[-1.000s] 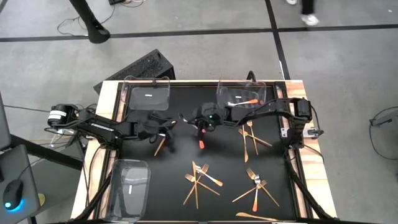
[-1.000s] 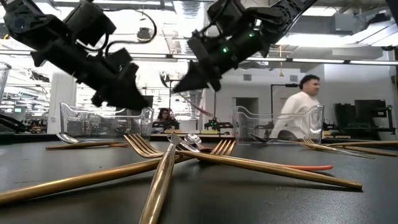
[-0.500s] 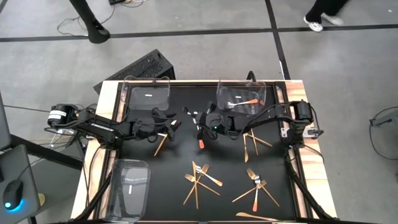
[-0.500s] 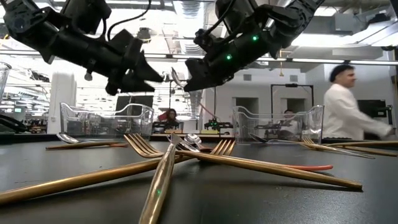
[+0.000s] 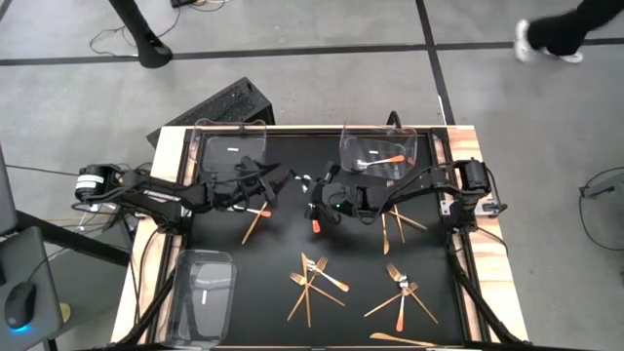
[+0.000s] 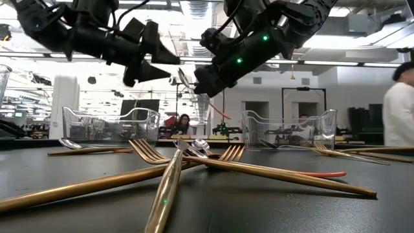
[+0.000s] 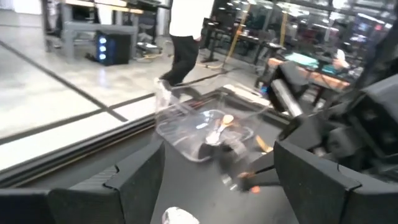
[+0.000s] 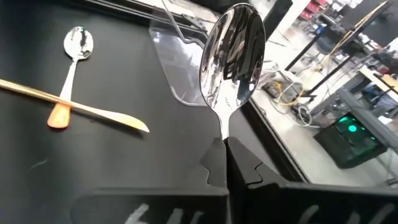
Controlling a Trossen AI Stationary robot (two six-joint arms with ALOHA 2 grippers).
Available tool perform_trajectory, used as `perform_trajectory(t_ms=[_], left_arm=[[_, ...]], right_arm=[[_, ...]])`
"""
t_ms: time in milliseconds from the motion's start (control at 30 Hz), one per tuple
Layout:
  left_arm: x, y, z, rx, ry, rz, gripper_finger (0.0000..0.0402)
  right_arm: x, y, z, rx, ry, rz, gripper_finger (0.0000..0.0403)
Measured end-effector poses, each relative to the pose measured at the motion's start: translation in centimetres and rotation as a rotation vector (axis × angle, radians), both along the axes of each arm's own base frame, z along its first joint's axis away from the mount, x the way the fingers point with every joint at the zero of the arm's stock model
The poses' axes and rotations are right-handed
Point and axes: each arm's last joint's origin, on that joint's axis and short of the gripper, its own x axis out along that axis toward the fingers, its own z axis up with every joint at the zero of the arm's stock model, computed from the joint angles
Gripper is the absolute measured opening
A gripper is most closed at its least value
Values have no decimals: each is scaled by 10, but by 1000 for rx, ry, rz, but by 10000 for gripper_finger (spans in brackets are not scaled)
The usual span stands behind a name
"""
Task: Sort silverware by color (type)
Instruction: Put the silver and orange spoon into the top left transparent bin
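My right gripper [image 5: 314, 192] is over the table's middle, shut on a spoon with a silver bowl [image 8: 233, 53] and an orange-red handle [image 5: 315, 223]. My left gripper [image 5: 282, 181] hangs just left of it, open, its fingers [image 7: 134, 186] spread and pointing at the right gripper. In the low view the left gripper [image 6: 167, 61] sits beside the spoon's bowl [image 6: 186, 79], and I cannot tell whether they touch. Gold forks and knives lie crossed on the mat [image 5: 312, 283] [image 5: 402, 292] [image 5: 395, 219]. Another spoon [image 8: 73, 46] lies on the table under a gold knife [image 8: 93, 111]. My right gripper pinches the spoon's thin neck [image 8: 222, 135] just below the bowl between its two shut fingers. The bowl sticks out past the fingertips toward the left gripper. The spoon is lifted clear of the table, and its handle [image 6: 212, 109] slants down behind the fingers.
Three clear trays stand on the mat: far left [image 5: 232, 148], far right [image 5: 378, 146] with spoons in it, near left [image 5: 205, 292]. One more gold piece lies at the near edge [image 5: 400, 339]. A person walks in the room beyond the table [image 6: 402, 103].
My left gripper has risen and moved toward the table's right, closing in on the spoon's bowl. My right gripper, still shut on the spoon, has shifted a little to the right. A person has walked across the room behind.
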Motion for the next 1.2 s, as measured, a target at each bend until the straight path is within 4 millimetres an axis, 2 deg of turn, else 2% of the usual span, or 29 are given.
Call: perform_trajectory(t_ms=[133,267,400,633,933,1067,1200], left_arm=[[8,1,11,28,39,-11,281],[11,2,12,25,88,18,281],[9,7,8,-1,121,71,270],[18,12,2,-15,84,2,228],[29,14,-17,-17,102,4,217],[29,15,-15,2,88,20,185],[30,15,-14,30,85,21,133]], right_arm=[[0,0,0,0,1,-2,5],[0,0,0,-8,1,-17,5],[-1,4,1,-52,23,-28,5],[0,6,1,-62,26,-24,5],[-1,6,0,-83,50,-19,5],[-1,6,0,-86,55,-26,5],[-1,6,0,-87,55,-29,5]])
